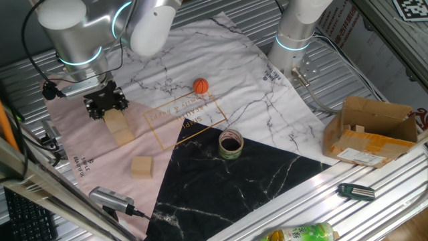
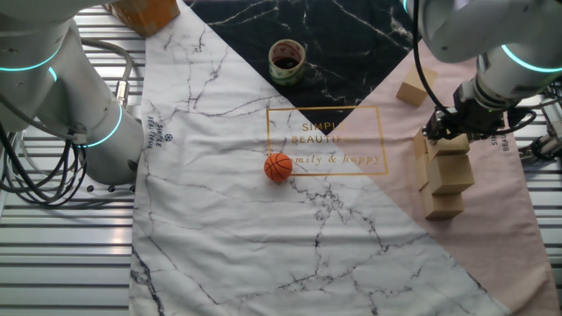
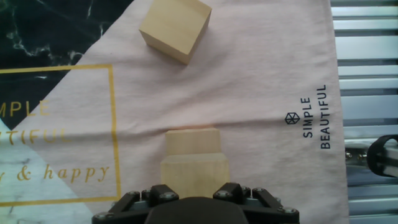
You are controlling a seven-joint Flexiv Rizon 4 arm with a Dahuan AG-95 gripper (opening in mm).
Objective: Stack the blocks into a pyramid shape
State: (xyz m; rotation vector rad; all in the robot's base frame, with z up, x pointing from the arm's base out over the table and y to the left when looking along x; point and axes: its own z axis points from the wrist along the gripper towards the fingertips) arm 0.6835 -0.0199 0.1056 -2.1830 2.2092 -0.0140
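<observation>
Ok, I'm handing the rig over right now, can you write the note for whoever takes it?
Gripper: the end effector is down on the top block; I cannot tell whether it is open or shut.
Blocks: the stack stands on the pink cloth in at least two layers; the exact count is unclear. One loose block lies apart from it.
Done: most of the pyramid.
Left: confirm the top block is released, then probably fetch the loose block and set it on top.
</observation>
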